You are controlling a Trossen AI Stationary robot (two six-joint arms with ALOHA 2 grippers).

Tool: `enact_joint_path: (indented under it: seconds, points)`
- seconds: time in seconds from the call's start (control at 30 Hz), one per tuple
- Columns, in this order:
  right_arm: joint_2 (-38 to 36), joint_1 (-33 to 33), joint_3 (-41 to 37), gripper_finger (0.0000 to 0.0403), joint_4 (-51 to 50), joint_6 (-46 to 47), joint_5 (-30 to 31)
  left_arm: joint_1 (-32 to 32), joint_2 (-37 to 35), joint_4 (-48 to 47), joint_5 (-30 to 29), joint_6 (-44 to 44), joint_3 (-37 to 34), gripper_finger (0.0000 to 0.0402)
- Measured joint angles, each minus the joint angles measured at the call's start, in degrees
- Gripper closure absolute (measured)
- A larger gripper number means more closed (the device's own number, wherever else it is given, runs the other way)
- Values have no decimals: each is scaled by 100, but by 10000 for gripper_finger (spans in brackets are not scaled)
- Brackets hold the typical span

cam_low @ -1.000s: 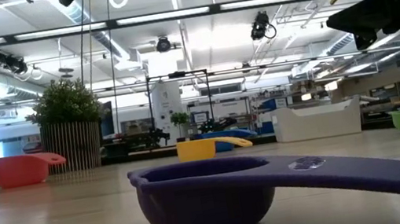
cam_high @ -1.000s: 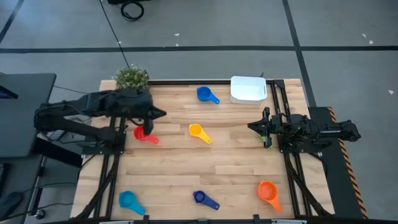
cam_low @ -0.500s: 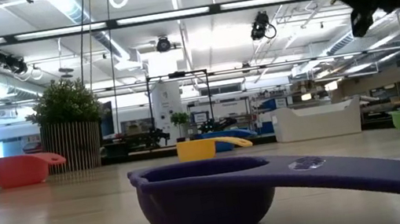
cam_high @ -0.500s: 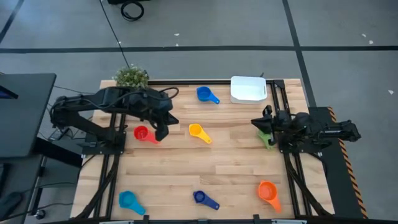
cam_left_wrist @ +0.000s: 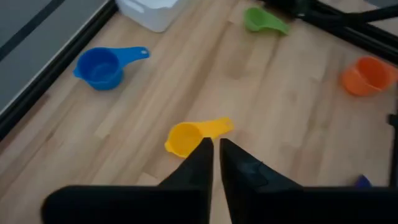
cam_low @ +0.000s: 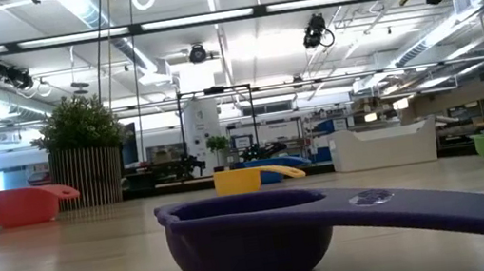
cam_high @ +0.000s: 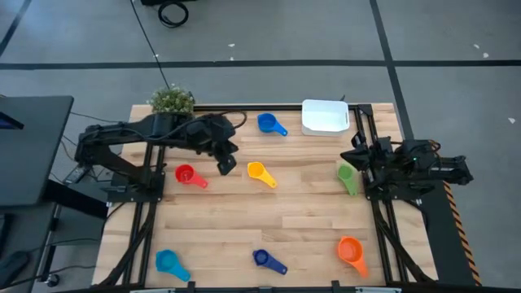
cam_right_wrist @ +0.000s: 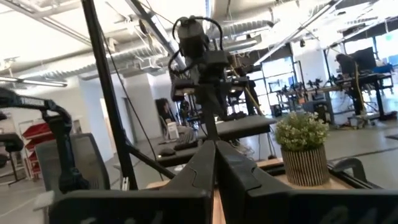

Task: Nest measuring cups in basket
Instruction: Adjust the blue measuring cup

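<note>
Seven measuring cups rest on their bases on the wooden table: red, yellow, blue, green, orange, dark blue and light blue. The white basket stands at the far edge with nothing in it. My left gripper hangs shut in the air between the red and yellow cups; its wrist view shows the yellow cup just beyond the fingertips. My right gripper is shut, raised just far of the green cup, pointing level toward the table's left.
A potted green plant stands at the far left corner. Black frame rails run along the left side and right side. Bare wood lies in the middle of the table, between the yellow and dark blue cups.
My left gripper has swung from above the red cup toward the table's right, nearer the yellow cup, and has come into the top of the low view. My right gripper has risen and drawn back toward the right edge, uncovering the green cup. No cup has moved.
</note>
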Motion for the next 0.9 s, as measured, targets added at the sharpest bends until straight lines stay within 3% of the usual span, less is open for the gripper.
enact_joint_path:
  seconds: [0.2, 0.5, 0.7, 0.9]
  points:
    - [221, 0, 605, 387, -471, -29, 189, 444, 349, 48, 3, 249, -4, 308]
    - [774, 0, 1624, 387, -439, -18, 948, 1128, 1028, 508, 18, 1978, -4, 274]
    - [1417, -1, 2411, 387, -809, -546, 1229, 1819, 1393, 823, 980, 2014, -4, 274]
    - [2171, -4, 3327, 387, -1745, -1019, 2103, 2267, 1508, 1042, 1215, 2524, -9, 274]
